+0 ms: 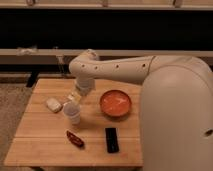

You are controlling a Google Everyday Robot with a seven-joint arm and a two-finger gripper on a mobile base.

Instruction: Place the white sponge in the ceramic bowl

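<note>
The white sponge (53, 105), a small off-white block, lies on the left part of the wooden table (45, 135). The ceramic bowl (115, 103), orange-red and glossy inside, sits to the right of the middle and holds nothing. My gripper (74, 96) hangs from the pale arm between the two, just above and behind a white cup (72, 112). It is to the right of the sponge and apart from it. Its jaws are open with nothing in them.
A small red object (75, 138) and a black rectangular device (112, 139) lie near the front edge. My pale body (175, 115) fills the right side of the view. Behind the table runs a low ledge with a dark wall above it.
</note>
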